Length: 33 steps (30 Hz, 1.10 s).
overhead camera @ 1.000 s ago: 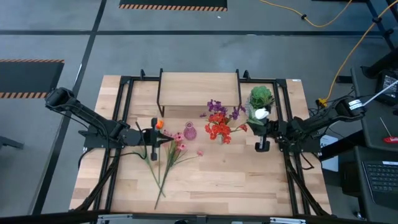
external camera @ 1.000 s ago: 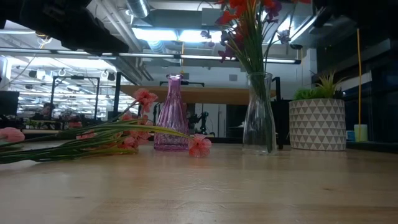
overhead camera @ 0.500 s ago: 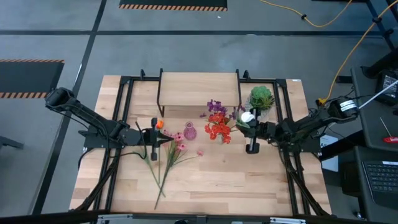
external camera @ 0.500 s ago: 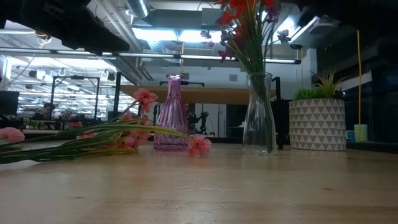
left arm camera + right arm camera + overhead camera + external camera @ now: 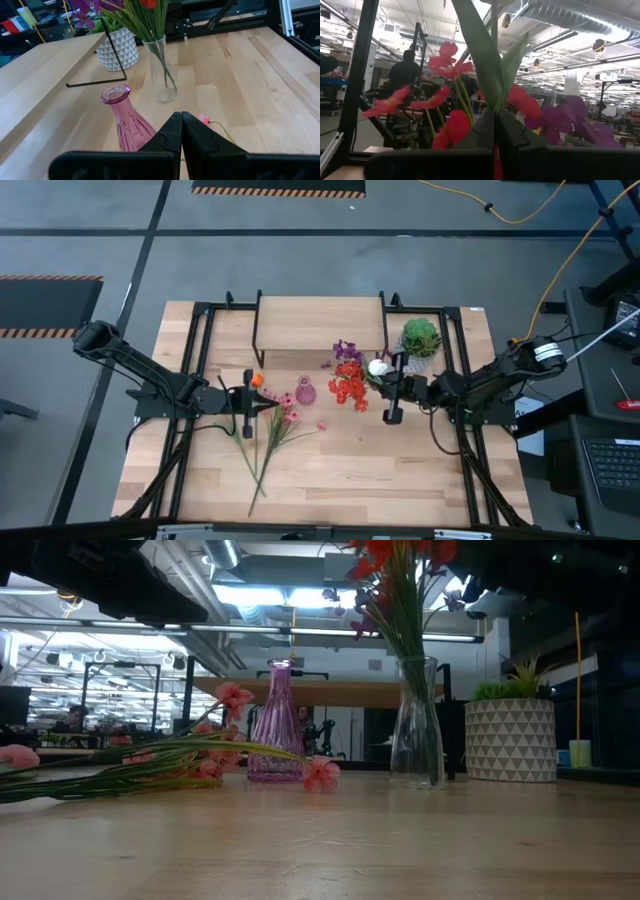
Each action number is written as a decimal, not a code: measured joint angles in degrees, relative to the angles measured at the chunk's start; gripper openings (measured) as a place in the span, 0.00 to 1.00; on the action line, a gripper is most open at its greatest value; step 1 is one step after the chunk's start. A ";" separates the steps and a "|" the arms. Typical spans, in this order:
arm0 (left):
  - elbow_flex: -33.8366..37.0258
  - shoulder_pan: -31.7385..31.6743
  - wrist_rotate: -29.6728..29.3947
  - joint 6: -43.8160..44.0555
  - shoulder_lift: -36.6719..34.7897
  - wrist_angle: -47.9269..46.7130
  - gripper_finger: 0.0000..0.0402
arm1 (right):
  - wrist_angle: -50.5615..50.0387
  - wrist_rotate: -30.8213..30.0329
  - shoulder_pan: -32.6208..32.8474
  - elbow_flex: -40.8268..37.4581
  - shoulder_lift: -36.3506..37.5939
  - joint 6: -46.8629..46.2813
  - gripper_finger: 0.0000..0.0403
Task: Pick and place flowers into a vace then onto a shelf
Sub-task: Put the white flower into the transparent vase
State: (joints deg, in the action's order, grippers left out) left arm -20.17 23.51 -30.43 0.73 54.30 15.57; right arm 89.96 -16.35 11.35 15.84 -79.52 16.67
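Right gripper [image 5: 392,392] up over the middle of the table, just right of the clear vase [image 5: 352,402], fingers [image 5: 485,131] pinched tight on a green stem [image 5: 481,55]. White bud [image 5: 377,367] sits at the top of that stem, right beside the red cluster [image 5: 349,385] and purple sprig [image 5: 347,351] already standing in the vase. From the right wrist view, the red blooms and purple petals fill the space just past the fingertips, and a person [image 5: 403,75] shows dark in the room beyond.

Low view now: clear vase [image 5: 416,722] upright on the table with green stems fanning out of its neck, pink vase [image 5: 276,723] upright to its side, empty as far as I can see. Between and in front of them lies a loose pink blossom [image 5: 322,774] on the wood. Long stems with pink blossoms [image 5: 150,762] lie flat on the table, touching the pink vase's foot or just in front of it, hard to call.

Left gripper [image 5: 247,404] is well up over the left half, fingers clenched together and holding nothing, near an orange tulip [image 5: 256,380] and pointing toward the pink vase [image 5: 126,119].

Shelf [image 5: 320,320] stands at the far edge, top bare. Potted plant [image 5: 421,337] sits at its right end.
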 joint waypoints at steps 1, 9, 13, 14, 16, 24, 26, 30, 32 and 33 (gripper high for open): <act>0.00 0.00 0.00 0.00 0.00 -0.03 0.01 | -0.01 0.00 0.00 0.00 -0.16 0.06 0.00; 0.00 0.00 0.06 0.00 0.00 -0.15 0.01 | 0.03 0.01 0.00 -0.91 -1.19 0.31 0.00; -0.01 0.00 0.06 0.00 0.00 -0.17 0.01 | 0.02 -0.03 0.46 -2.02 -1.16 0.71 0.00; -0.01 0.00 0.06 0.00 0.00 -0.17 0.01 | 0.02 -0.01 0.61 -2.13 -1.18 1.45 0.00; -0.01 0.00 0.06 0.00 0.00 -0.17 0.01 | 0.01 -0.01 0.94 -2.23 -1.16 1.90 0.00; 0.00 0.00 0.06 0.00 0.00 -0.17 0.01 | -2.09 0.01 0.96 -2.25 -1.16 1.96 0.00; 0.00 0.00 0.06 0.00 0.00 -0.17 0.01 | -2.52 0.01 0.96 -2.25 -1.16 1.86 0.00; 0.00 0.00 0.06 0.00 0.00 -0.17 0.01 | -3.38 0.01 0.96 -2.25 -1.16 1.85 0.00; 0.00 0.00 0.06 0.00 0.00 -0.17 0.01 | -4.60 0.01 0.96 -2.25 -1.16 1.84 0.00; -0.01 0.00 0.06 0.01 0.00 -0.17 0.01 | -4.98 0.01 0.96 -2.25 -1.16 1.84 0.00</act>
State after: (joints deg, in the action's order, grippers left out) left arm -20.18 23.51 -30.37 0.74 54.30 15.40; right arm 84.98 -16.34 12.32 13.58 -80.68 18.50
